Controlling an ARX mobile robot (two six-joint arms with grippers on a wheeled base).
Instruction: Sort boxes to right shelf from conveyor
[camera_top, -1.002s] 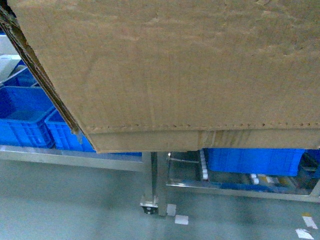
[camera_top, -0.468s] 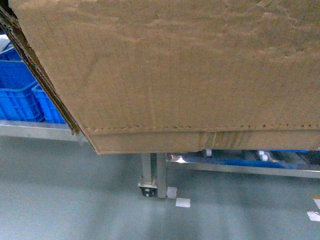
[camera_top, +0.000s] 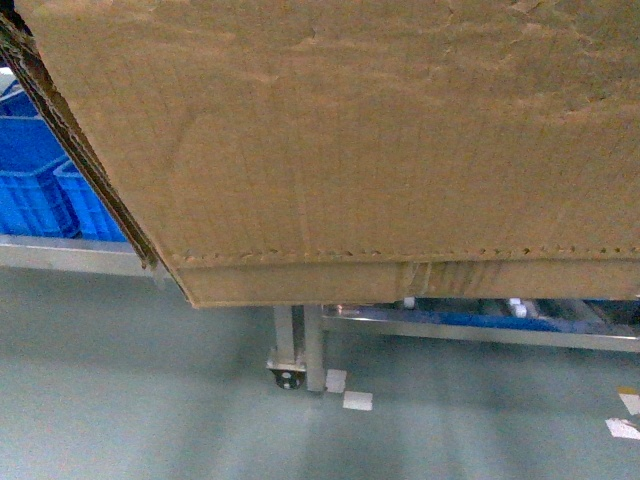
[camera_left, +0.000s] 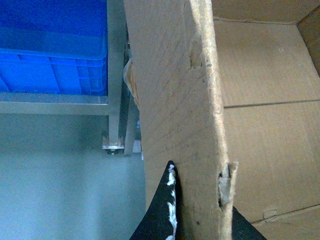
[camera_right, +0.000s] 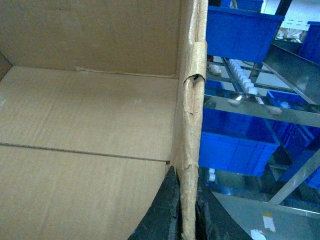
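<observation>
Box (camera_top: 350, 150) is up in the air in front of the shelf (camera_top: 300, 340), held from both sides: left tool (camera_left: 197, 220) and right tool (camera_right: 186, 215) each pinch a torn wall edge, probably so it stays level, blue crates (camera_top: 40, 180) behind

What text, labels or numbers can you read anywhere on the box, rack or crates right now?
None can be read.
Box: plain brown cardboard inside and out, no print or label in any view.
Crates: plain blue, no marking visible.
Floor tags: small white patches near the rack foot, too blurred to tell whether they carry text.
White tag on the floor in the right wrist view: a small orange mark, unreadable.
</observation>
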